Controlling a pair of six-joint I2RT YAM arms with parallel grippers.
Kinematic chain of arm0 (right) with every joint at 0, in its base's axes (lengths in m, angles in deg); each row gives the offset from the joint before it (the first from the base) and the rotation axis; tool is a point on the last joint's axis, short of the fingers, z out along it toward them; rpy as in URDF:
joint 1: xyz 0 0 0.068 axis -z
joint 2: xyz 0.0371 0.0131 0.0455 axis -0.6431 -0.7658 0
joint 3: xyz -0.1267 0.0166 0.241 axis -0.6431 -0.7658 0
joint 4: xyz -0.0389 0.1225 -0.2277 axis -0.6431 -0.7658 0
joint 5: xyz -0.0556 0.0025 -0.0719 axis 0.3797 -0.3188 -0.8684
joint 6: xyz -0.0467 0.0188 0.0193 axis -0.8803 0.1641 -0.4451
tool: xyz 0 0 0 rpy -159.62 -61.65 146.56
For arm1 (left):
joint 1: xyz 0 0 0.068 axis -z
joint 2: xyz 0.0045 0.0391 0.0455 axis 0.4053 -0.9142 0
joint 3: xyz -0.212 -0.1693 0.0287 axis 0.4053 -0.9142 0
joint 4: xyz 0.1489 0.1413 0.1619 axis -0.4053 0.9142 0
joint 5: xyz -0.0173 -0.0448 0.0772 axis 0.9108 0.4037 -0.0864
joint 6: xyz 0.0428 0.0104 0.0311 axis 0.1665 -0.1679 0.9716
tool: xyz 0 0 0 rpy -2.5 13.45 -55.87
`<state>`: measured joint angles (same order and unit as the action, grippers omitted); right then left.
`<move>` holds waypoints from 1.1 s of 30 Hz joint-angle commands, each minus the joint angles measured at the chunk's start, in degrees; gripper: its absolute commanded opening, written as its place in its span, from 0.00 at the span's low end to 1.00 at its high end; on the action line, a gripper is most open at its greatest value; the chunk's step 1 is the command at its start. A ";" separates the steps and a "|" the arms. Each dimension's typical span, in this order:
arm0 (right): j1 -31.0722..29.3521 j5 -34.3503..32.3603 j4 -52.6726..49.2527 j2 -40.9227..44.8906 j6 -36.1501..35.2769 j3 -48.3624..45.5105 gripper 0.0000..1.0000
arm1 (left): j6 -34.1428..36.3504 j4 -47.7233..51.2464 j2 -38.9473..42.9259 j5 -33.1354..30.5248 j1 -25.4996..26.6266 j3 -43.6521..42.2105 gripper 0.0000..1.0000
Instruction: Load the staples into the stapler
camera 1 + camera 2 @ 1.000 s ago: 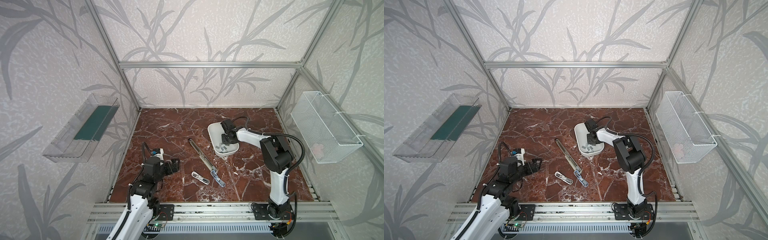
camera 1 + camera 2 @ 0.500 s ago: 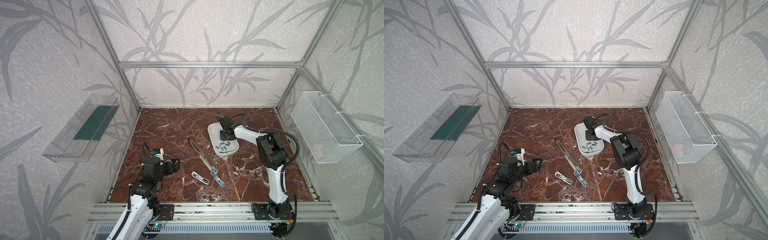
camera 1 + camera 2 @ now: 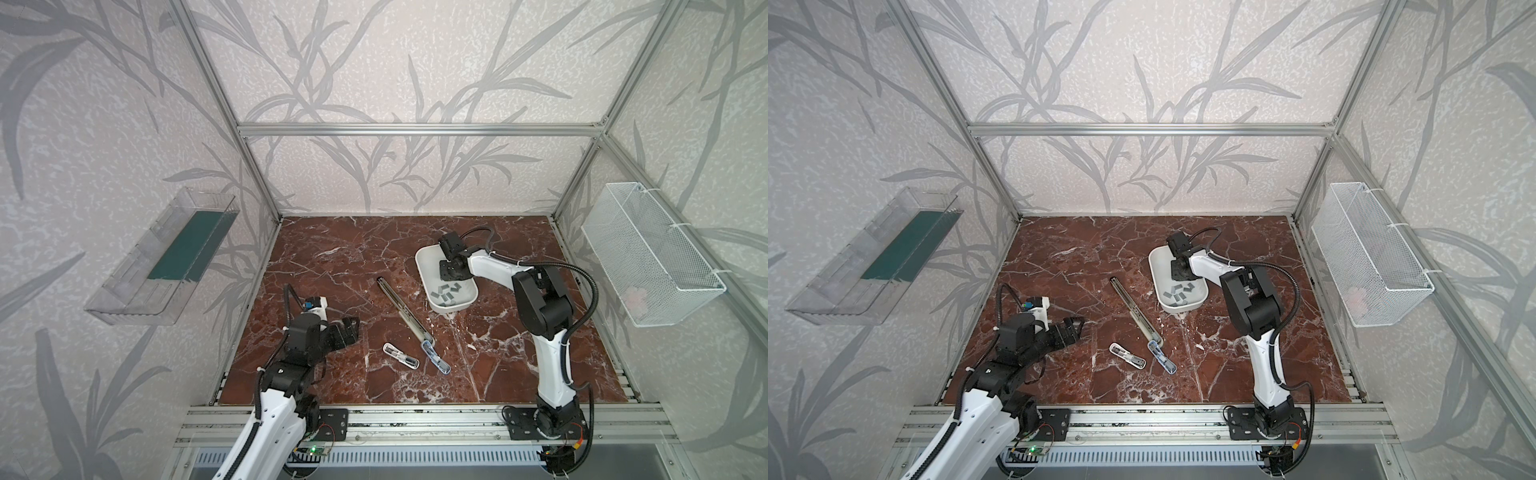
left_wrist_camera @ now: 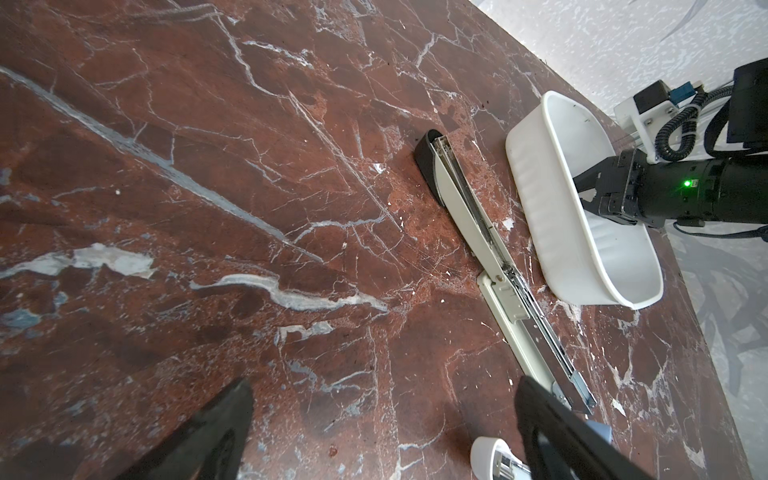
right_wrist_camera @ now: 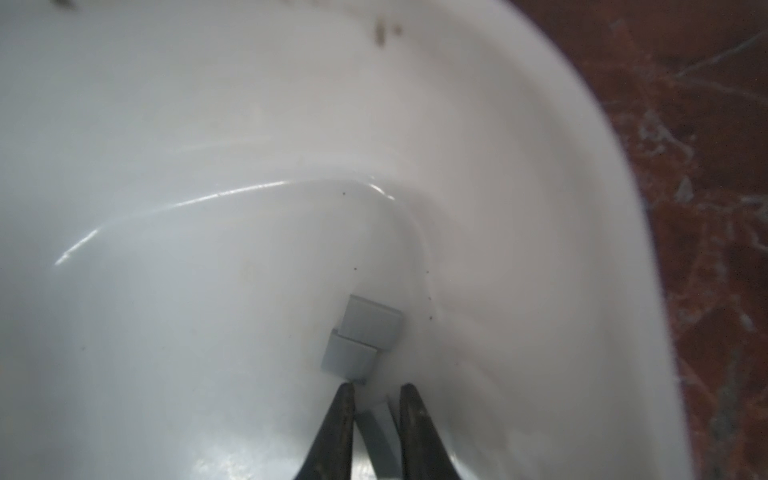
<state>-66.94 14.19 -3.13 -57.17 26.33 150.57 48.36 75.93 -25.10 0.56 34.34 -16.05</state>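
Staples (image 3: pixel 446 289), flat grey metal strips, lay piled in the glossy white oblong dish (image 3: pixel 451 308) beside the opened-out stapler (image 3: pixel 405 309) on the veined red marble tabletop (image 3: pixel 332 257). The right gripper (image 5: pixel 376 390) had one staple strip (image 5: pixel 380 440) between its dark fingers, not yet pinched. The left gripper (image 3: pixel 351 328) stood spread wide, holding nothing.
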 commanded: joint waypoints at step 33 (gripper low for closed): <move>-15.10 6.67 1.01 37.83 -4.86 -23.20 0.14 | 0.04 -1.49 -5.53 -1.59 -0.11 2.32 0.99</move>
<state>-78.21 18.58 -5.18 -23.05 22.63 131.20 48.34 75.08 -29.32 0.34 34.32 -15.85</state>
